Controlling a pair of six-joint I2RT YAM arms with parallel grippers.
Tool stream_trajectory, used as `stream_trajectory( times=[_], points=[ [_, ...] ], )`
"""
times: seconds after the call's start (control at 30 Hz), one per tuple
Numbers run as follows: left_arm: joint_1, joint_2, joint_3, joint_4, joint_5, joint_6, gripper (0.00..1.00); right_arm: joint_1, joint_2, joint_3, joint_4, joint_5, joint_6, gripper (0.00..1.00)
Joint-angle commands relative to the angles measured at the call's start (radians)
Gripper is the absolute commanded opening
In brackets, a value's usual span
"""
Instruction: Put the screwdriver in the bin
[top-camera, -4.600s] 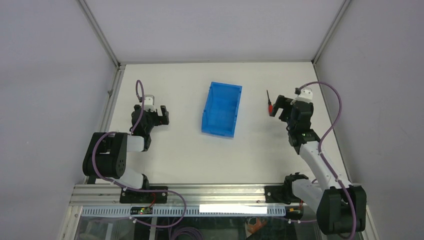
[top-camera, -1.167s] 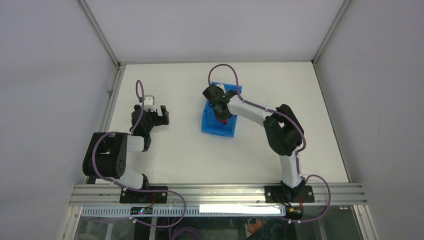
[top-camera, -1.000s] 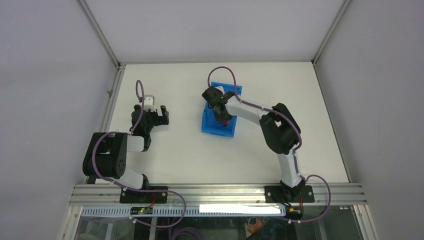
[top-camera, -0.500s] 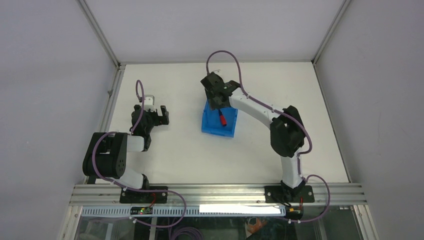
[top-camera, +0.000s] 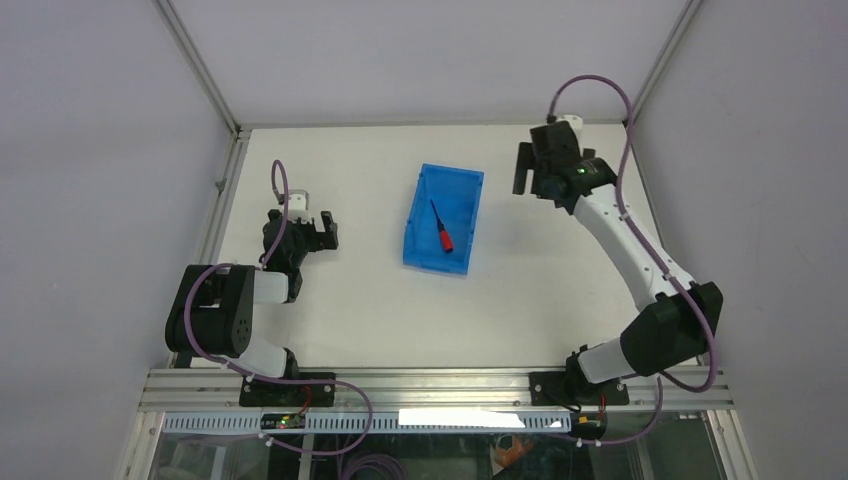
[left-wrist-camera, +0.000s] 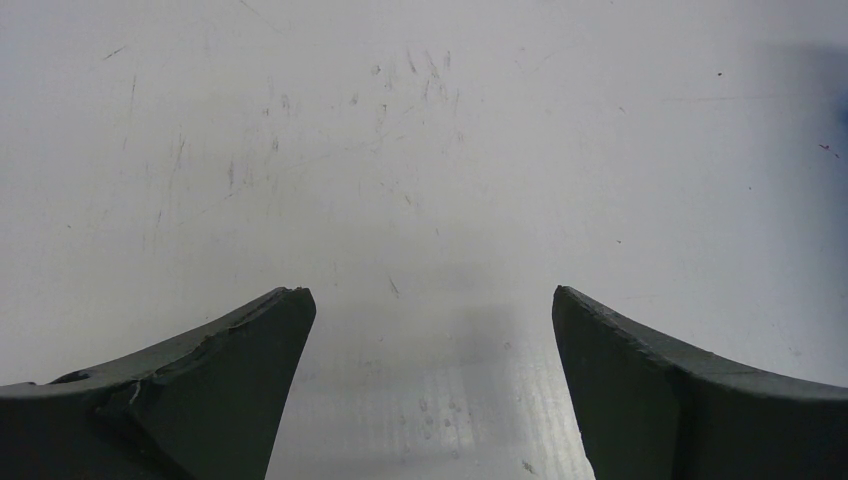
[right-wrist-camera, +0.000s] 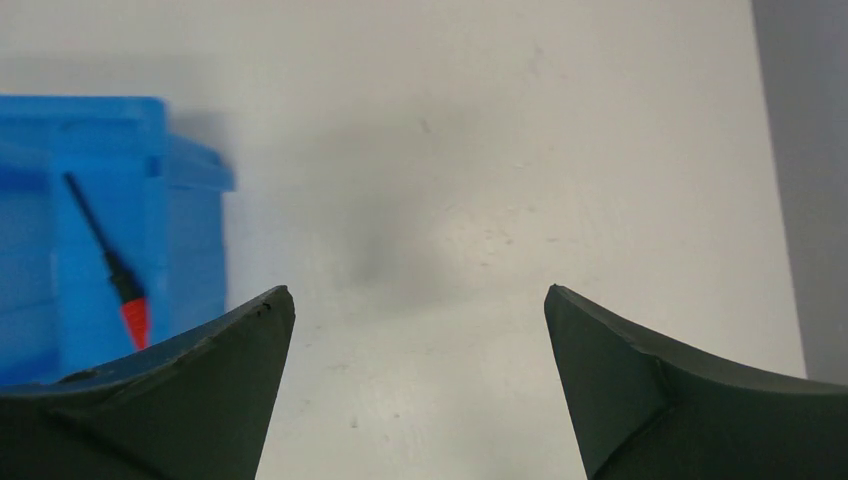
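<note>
From the overhead view I see the screwdriver (top-camera: 441, 229) lying inside the bin (top-camera: 435, 260), which sits near the middle of the frame on the white tabletop (top-camera: 350, 300). The screwdriver lies on a slant. Its red handle is toward the lower edge of the picture, and its thin black shaft points up and to the left.

My right claw (top-camera: 527, 170) is in the upper right of that view. It is well apart from the bin, off to its right, and near the far edge of the tabletop. On its wrist camera the fingers (right-wrist-camera: 190, 400) stand wide apart, with only bare tabletop between them. The bin fills the left edge of that picture, and the screwdriver shows inside it.

My left claw (top-camera: 322, 228) is at the left of the overhead view, also well apart from the bin, with its arm folded back. Its wrist camera shows the fingers (left-wrist-camera: 200, 400) spread wide and empty over scuffed tabletop.
</note>
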Motion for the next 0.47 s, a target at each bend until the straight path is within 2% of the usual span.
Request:
stream_trajectory(
  times=[0.0, 0.1, 0.43],
  points=[
    [0.001, -0.011, 0.016, 0.030, -0.005, -0.007, 0.99, -0.122, -0.113, -0.095, 0.017, -0.072, -0.020, 0.99],
    [0.001, -0.011, 0.016, 0.030, -0.005, -0.006, 0.99, -0.181, -0.158, -0.137, 0.027, -0.110, -0.021, 0.99],
    [0.000, -0.011, 0.016, 0.030, -0.005, -0.006, 0.99, -0.193, -0.271, -0.260, 0.087, -0.123, -0.003, 0.99]
  ],
)
